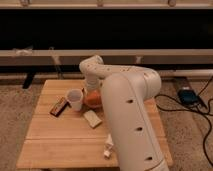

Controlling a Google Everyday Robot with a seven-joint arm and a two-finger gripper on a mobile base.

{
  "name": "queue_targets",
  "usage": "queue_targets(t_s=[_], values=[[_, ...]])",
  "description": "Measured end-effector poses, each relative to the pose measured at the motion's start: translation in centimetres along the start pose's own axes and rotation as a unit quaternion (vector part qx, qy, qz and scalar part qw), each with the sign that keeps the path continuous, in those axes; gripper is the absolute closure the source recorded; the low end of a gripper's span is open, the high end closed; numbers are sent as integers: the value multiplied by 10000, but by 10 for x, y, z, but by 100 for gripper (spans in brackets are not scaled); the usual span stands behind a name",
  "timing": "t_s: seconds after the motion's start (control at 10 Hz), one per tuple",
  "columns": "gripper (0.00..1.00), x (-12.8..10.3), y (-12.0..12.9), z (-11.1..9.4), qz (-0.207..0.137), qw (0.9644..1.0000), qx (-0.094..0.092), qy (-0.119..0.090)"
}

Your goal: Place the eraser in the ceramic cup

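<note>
Wooden slatted table (50, 145) was seen on carpet, with a dark wall and pale horizontal rails behind it.

The arm (131, 115) was seen rising from the near right and filling much of the foreground. It was bent at an elbow over the far side of the table and turned downward there.

The gripper (93, 91) was found at the lower end of that arm, low over the orange bowl (93, 101), just right of the ceramic cup (75, 99). Whether it was spread or closed could not be told. Nothing could be seen held in it.

The eraser (58, 106) was noted lying flat on the tabletop at a slant, just left of the ceramic cup and outside it, well apart from the gripper. The cup was recorded upright, close beside the bowl.

A pale beige block (92, 118) was noted nearer than the bowl. A white tube-like object (108, 146) was seen at the near edge, beside the arm.

A dark box with cables (188, 95) was noted on the floor at right.
</note>
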Motion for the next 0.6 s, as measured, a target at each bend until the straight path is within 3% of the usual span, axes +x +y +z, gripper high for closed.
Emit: queue_targets(t_s=[0.2, 0.4, 0.6], values=[[35, -7, 0, -33, 128, 9990, 370, -236], [35, -13, 4, -80, 293, 9942, 755, -705], [35, -14, 10, -119, 387, 9877, 988, -1152]])
